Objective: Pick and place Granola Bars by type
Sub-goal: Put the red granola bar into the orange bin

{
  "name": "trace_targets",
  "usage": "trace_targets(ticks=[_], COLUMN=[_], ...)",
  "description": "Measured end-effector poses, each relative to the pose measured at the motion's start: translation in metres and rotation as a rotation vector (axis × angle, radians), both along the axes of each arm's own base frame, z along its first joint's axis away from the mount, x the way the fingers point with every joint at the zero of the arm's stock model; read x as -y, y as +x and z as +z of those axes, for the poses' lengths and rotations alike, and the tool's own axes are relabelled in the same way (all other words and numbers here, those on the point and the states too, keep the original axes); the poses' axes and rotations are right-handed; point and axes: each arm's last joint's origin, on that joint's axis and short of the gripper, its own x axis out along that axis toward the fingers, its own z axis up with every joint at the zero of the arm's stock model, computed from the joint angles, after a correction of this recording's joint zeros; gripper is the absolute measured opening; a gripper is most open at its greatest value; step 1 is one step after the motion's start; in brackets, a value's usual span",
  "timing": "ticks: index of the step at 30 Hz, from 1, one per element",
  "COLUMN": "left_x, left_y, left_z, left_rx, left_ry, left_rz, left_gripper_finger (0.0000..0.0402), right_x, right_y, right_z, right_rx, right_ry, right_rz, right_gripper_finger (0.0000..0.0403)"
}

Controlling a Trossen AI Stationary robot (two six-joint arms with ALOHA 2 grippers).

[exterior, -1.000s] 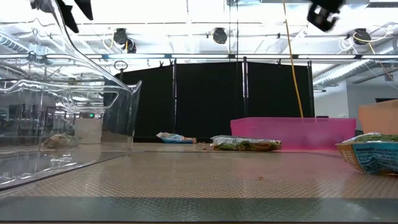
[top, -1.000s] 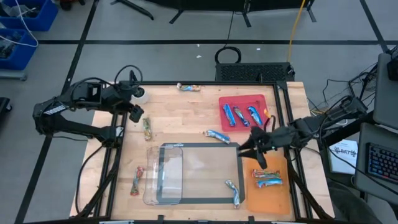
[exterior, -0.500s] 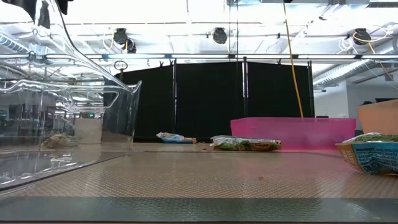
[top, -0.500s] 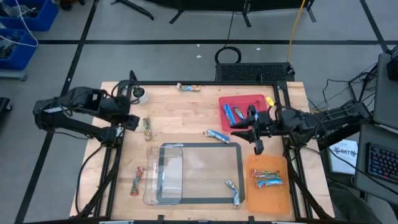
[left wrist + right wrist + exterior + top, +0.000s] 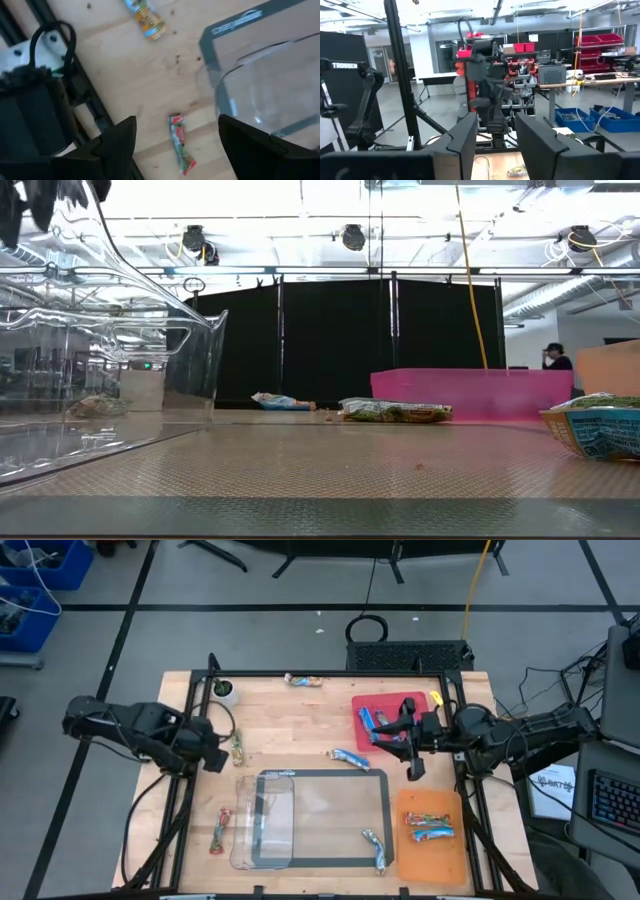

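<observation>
Wooden table [image 5: 310, 710], red tray [image 5: 425, 700], orange tray [image 5: 432, 850], clear bin [image 5: 300, 790], scattered Granola Bars [image 5: 237, 747]

**What can't be made out**

Right gripper [image 5: 398, 735] covers part of the red tray [image 5: 420, 700]; bars under it hidden. Low view: blue-wrapped bar [image 5: 598, 430] cut by frame edge beside pink tray wall [image 5: 470, 392]. Clear container [image 5: 110, 340] also cropped. Wrapper print too small to read.

Pale wooden table [image 5: 320, 710], glossy foil Granola Bars [image 5: 349, 757], clear plastic tray [image 5: 262, 823]
</observation>
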Motion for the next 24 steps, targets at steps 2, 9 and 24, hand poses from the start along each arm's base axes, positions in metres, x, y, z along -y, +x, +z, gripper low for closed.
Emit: trace_targets(ticks=[2, 9, 24], left_x=[0.005, 0.021, 0.06], left_y=[-0.001, -0.003, 0.002], left_z=[-0.005, -0.017, -0.06], left_rx=[-0.023, -0.03, 0.071], left_ry=[-0.003, -0.008, -0.085], left_rz=[0.009, 0.032, 0.103], left_gripper_finger=[0.0282, 0.0277, 0.0274], right_x=[0.001, 0.003, 0.002], right_y=[0.0, 0.001, 0.002], right_z=[0.0, -0.001, -0.006], right_rx=[-0.002, -0.008, -0.065], right_ry=[0.016, 0.019, 0.022], right_rz=[-0.003, 0.013, 0.013], right_gripper_finger=[0.0135, 0.0151, 0.0162])
